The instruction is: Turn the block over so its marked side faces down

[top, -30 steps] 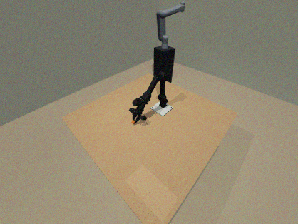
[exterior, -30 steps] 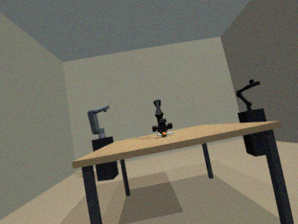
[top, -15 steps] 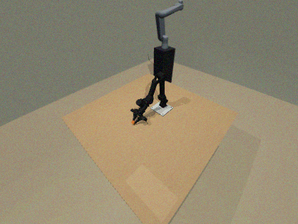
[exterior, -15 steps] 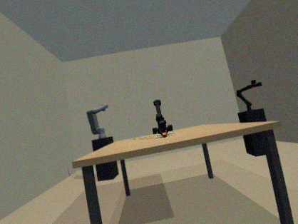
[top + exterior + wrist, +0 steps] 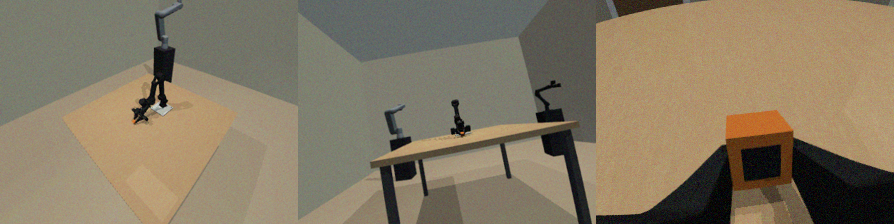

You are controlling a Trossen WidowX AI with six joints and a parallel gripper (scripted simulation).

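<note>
The orange block (image 5: 134, 121) (image 5: 462, 133) (image 5: 758, 125) bears a black square.
</note>
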